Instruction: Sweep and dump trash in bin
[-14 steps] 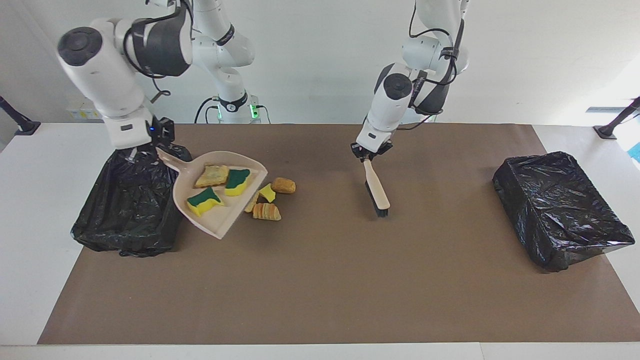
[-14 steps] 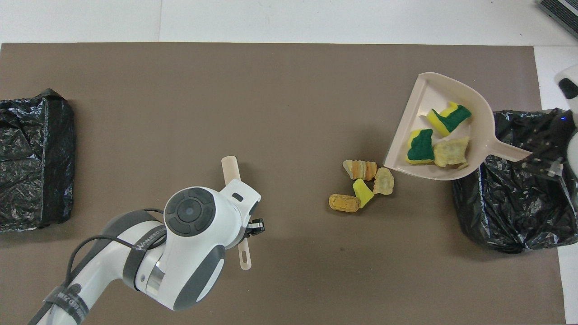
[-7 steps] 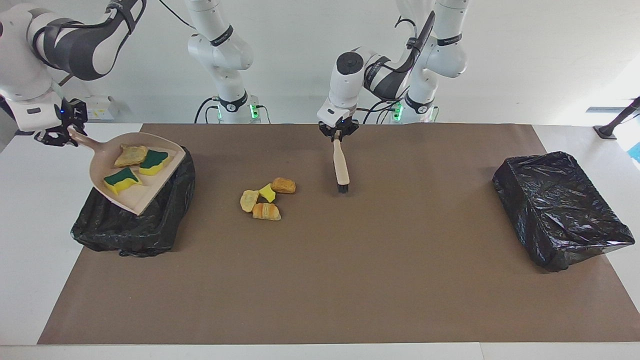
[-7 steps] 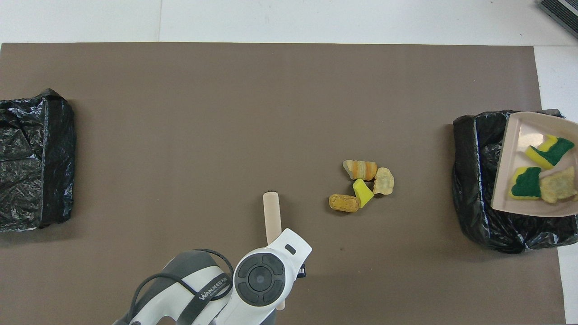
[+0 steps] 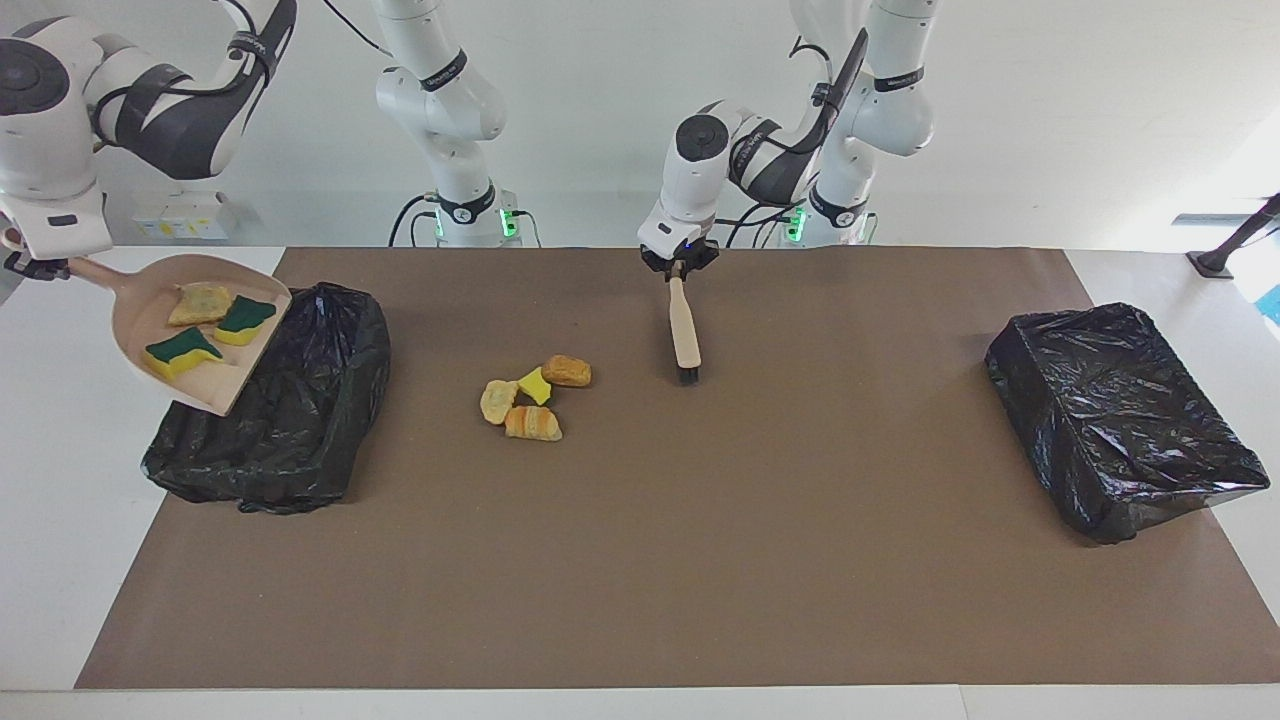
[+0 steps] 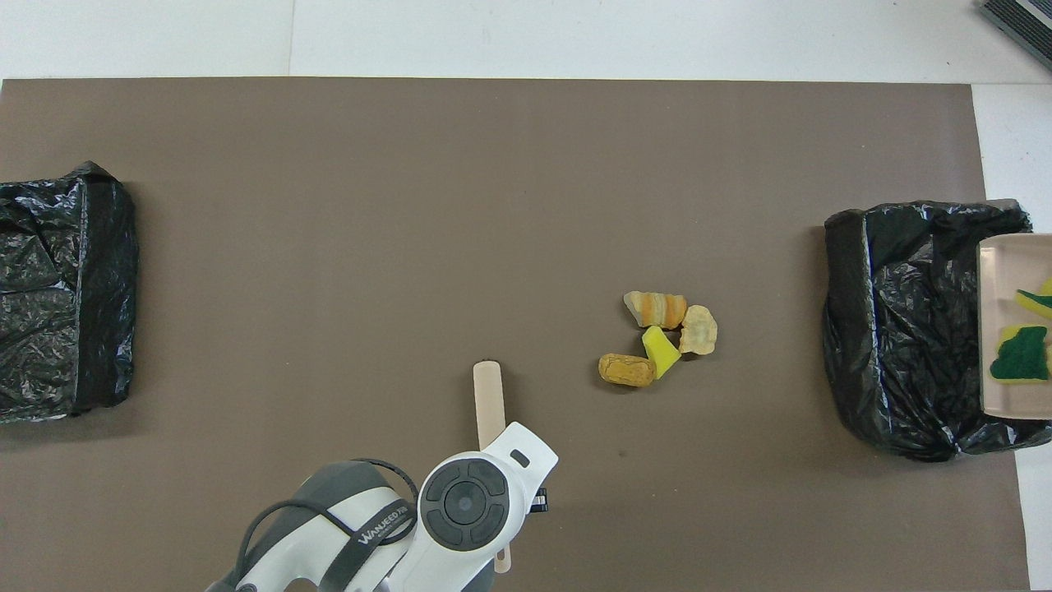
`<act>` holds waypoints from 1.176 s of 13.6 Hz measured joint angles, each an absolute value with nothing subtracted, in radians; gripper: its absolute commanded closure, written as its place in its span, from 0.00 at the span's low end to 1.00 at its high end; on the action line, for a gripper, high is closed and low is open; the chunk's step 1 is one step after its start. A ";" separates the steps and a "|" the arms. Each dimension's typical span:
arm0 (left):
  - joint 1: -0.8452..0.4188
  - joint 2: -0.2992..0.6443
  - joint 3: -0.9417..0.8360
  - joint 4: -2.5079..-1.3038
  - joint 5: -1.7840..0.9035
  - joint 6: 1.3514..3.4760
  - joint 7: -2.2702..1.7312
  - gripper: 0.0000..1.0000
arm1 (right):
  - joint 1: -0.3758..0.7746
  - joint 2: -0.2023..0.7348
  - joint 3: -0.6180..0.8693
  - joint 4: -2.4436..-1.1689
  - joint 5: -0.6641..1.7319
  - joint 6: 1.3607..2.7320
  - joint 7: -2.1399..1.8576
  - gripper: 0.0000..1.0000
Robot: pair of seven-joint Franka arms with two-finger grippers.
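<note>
Presently noted the right gripper with fingers clenched on the handle of the beige dustpan, raised over the outer rim of the black-bagged bin at the right arm's end of the tabletop. Counted three scraps in the pan, handle outward, open lip slanting down toward the bin's mouth. Judged the dump to turn on that lip: more tilt or a short carry inward wanted, else a spill outside the rim. Found four scraps unswept in a tight cluster on the tabletop, well apart from the bin. Recorded the left gripper clamped on the brush, long axis pointing away from the robots, cluster lying toward the right arm's end, open room between. Saw a second bin at the left arm's end.
</note>
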State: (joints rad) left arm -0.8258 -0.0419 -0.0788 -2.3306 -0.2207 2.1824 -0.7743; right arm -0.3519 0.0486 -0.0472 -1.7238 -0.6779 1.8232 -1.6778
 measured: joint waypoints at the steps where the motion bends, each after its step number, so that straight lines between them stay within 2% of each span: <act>1: -0.826 -0.042 -0.079 -2.337 -0.221 2.190 -0.768 0.00 | -0.355 0.030 -0.047 -1.764 -0.714 1.855 -1.678 1.00; 3: -0.825 -0.042 -0.076 -2.334 -0.221 2.194 -0.764 0.00 | -0.356 0.007 -0.047 -1.825 -0.772 1.900 -1.675 1.00; 6: -0.794 -0.046 -0.059 -2.288 -0.222 2.156 -0.753 0.00 | -0.354 0.001 -0.040 -1.847 -0.812 1.914 -1.662 1.00; 12: -0.521 -0.047 -0.043 -2.143 -0.209 2.042 -0.469 0.00 | -0.350 -0.002 -0.027 -1.848 -0.878 1.915 -1.662 1.00; 16: -0.360 0.000 -0.039 -2.037 -0.145 1.985 -0.306 0.00 | -0.305 -0.004 -0.023 -1.852 -0.982 1.912 -1.649 1.00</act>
